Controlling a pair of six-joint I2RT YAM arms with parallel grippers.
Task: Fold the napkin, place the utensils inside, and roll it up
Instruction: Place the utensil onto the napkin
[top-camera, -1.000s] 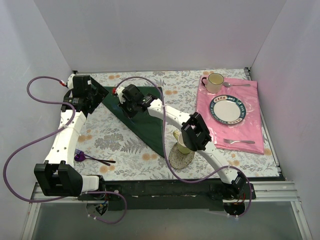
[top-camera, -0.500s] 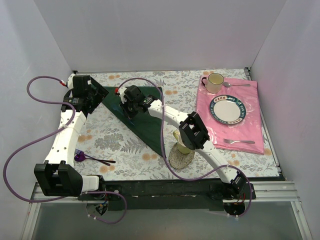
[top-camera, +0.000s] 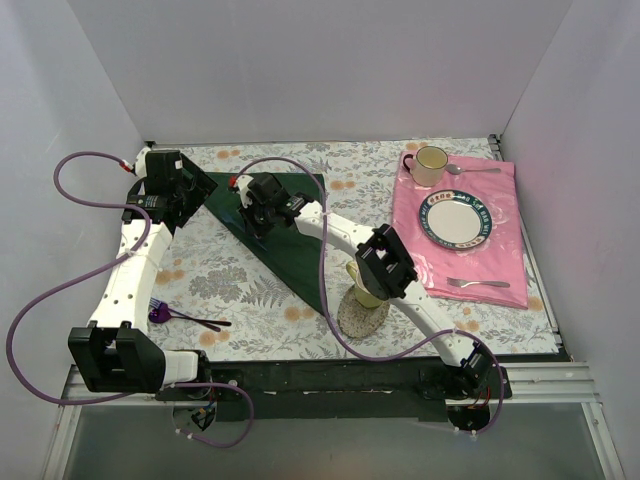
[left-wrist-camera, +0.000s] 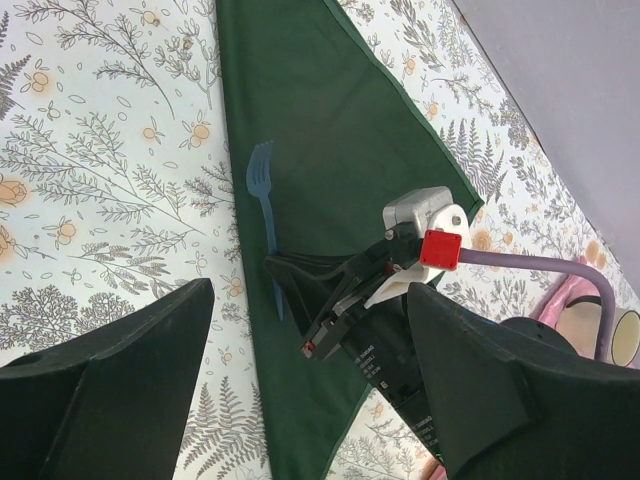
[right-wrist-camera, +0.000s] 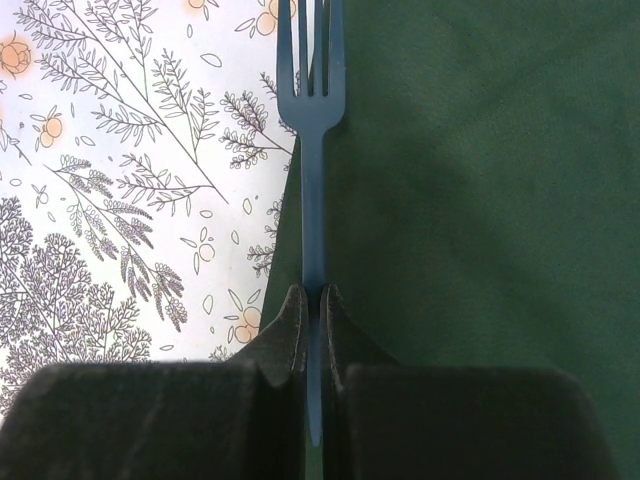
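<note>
1. Right end effector: its fingers are pressed together on the handle of the slim slate-blue fork. The grip sits near the handle's middle, probably so the tines stay free for aiming.
2. Fork position: it runs along the long left edge of the dark green cloth napkin, with the tines partly over the floral-printed counter. Whether it rests on the cloth or hangs just above it cannot be told.
3. Napkin: it lies flat as a triangle, so the fold appears complete. The fork likely needs shifting inward before rolling.
4. Left end effector: it is spread wide, grips nothing, and hovers near the napkin's far left corner, probably ready to steady the cloth.
5. Count:
   - One napkin and one blue fork.
   - Two purple-headed dark-handled utensils.
   - One pink cloth bearing one blue-rimmed plate, one silver fork, one silver spoon and one cream mug.
</note>
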